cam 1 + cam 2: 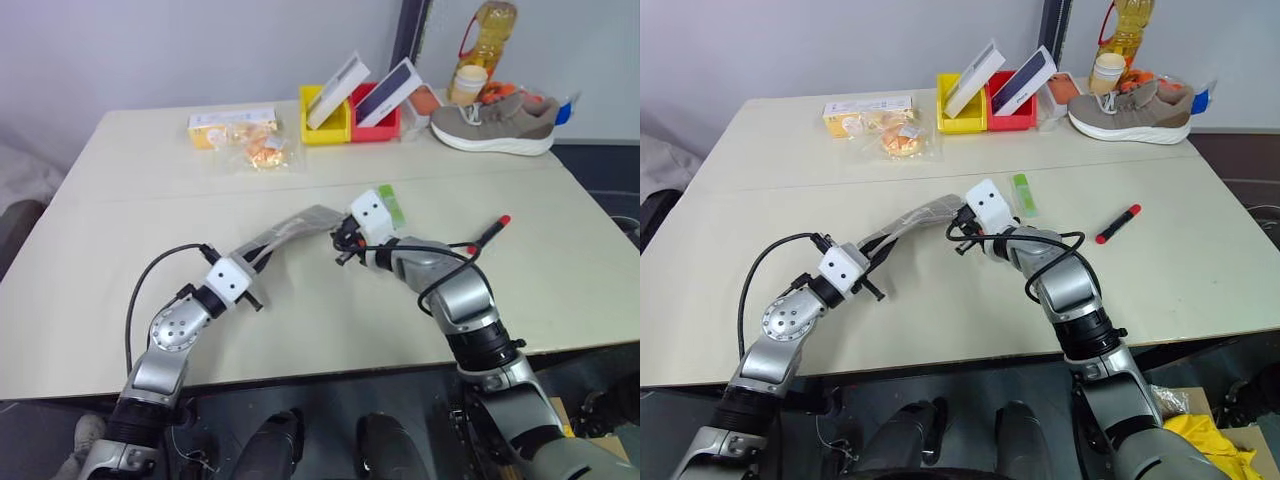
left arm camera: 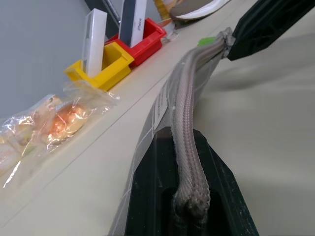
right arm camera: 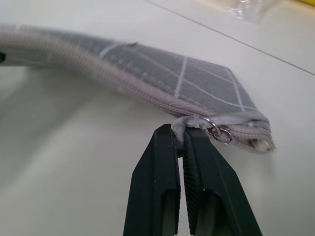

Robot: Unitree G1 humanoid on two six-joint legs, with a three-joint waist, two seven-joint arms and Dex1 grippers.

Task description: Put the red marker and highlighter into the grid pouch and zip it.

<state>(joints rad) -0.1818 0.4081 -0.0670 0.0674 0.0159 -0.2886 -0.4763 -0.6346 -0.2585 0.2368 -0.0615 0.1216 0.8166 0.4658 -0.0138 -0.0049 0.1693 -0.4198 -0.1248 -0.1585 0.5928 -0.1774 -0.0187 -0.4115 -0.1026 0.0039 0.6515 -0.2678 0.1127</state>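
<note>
The grid pouch (image 1: 925,220) hangs stretched between the left gripper (image 1: 876,262) and the right gripper (image 1: 962,228), both clamped on it, forming a barrier across the middle of the desk (image 1: 1200,260). Just beyond the right gripper lies the highlighter (image 1: 1023,194), with little room between. The red marker (image 1: 1118,224) lies alone toward the right edge, with bare surface all round it. The near edge and the left side are open. Along the far edge stand a snack bag (image 1: 902,138), a yellow bin (image 1: 962,112), a red bin (image 1: 1015,112) and a shoe (image 1: 1132,112), crowding that strip.
</note>
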